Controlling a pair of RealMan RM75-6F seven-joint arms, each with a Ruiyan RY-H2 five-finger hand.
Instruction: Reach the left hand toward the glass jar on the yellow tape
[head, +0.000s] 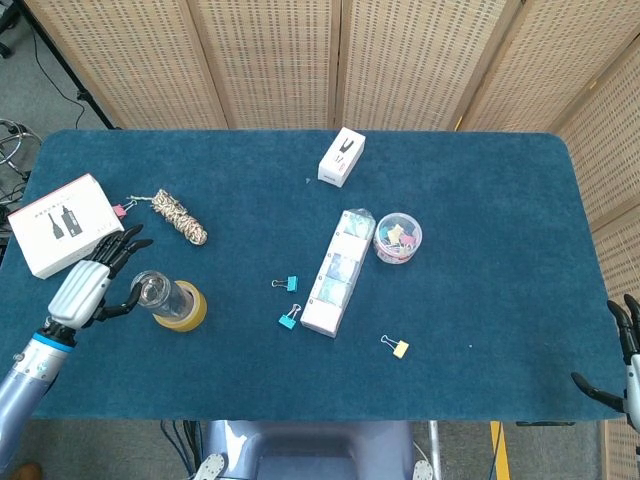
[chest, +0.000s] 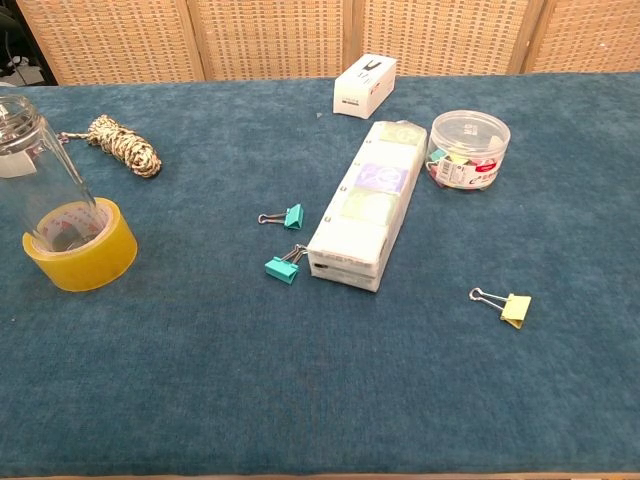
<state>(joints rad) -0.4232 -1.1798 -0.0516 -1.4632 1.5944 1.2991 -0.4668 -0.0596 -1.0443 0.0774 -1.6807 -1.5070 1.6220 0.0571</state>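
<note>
The glass jar (head: 160, 292) stands upright inside the roll of yellow tape (head: 188, 312) at the table's left front; the chest view shows the jar (chest: 40, 170) and the tape (chest: 85, 258) at its left edge. My left hand (head: 92, 285) is just left of the jar with its fingers spread and nothing in them. Its thumb points at the jar's side, and I cannot tell whether it touches. My right hand (head: 626, 352) hangs off the table's front right corner, fingers apart and holding nothing. Neither hand shows in the chest view.
A white box (head: 55, 222) and a rope bundle (head: 180, 218) lie behind the left hand. Mid-table are a long packet (head: 338, 272), a clear tub of clips (head: 397, 237), two teal clips (head: 289, 301), a yellow clip (head: 399, 347) and a small white box (head: 341, 157).
</note>
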